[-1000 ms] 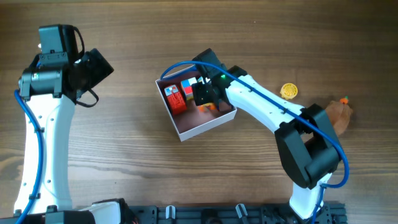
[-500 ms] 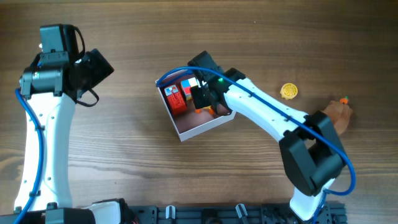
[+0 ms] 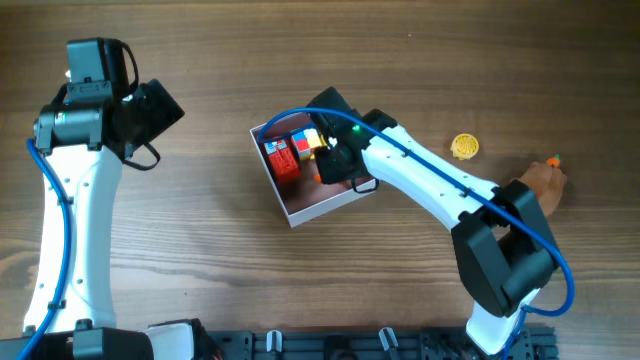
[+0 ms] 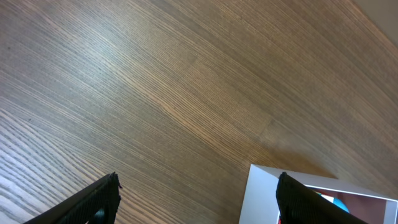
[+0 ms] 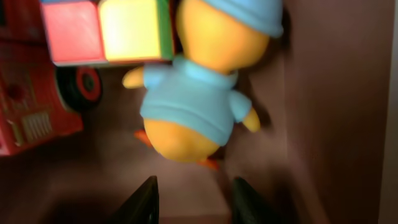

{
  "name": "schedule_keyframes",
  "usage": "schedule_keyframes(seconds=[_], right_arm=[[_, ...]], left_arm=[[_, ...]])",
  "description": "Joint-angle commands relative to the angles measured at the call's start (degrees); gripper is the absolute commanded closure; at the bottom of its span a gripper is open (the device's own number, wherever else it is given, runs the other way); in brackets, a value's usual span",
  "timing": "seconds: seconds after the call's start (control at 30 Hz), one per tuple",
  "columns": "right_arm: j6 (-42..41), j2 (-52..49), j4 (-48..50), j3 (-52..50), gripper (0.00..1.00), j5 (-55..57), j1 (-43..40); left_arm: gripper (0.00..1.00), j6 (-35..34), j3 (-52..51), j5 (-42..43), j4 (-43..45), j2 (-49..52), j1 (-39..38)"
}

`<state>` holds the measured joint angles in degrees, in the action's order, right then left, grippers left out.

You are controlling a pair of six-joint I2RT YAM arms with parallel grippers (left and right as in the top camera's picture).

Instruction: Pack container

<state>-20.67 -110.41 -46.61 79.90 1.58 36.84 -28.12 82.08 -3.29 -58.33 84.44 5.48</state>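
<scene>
The container, a shallow white-walled box with a dull pink inside, sits at mid table. It holds a red truck, a colourful cube and a yellow duck in a blue shirt. My right gripper hangs inside the container, open and empty. In the right wrist view its fingers are just short of the duck, which lies on the pink floor beside the cube and truck. My left gripper is open and empty above bare wood, left of the container, whose corner shows in the left wrist view.
A small yellow round piece and a brown toy with an orange tip lie on the wooden table to the right of the container, beyond the right arm.
My right gripper has shifted a little toward me inside the container. The cube's yellow face now shows. The left arm has not moved.
</scene>
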Motion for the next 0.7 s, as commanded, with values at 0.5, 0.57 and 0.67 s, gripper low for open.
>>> schedule_keyframes(seconds=[0.5, 0.57, 0.67], right_arm=[[-8.48, -5.86, 6.03, 0.24, 0.51, 6.38, -1.66], [-8.41, -5.86, 5.46, 0.24, 0.51, 6.34, -1.66], [-9.44, -5.84, 2.47, 0.24, 0.52, 6.14, -1.18]], left_arm=[[0.19, 0.98, -0.39, 0.26, -0.5, 0.44, 0.28], [0.19, 1.88, -0.39, 0.26, -0.5, 0.44, 0.28], [0.19, 2.25, -0.39, 0.24, -0.48, 0.44, 0.28]])
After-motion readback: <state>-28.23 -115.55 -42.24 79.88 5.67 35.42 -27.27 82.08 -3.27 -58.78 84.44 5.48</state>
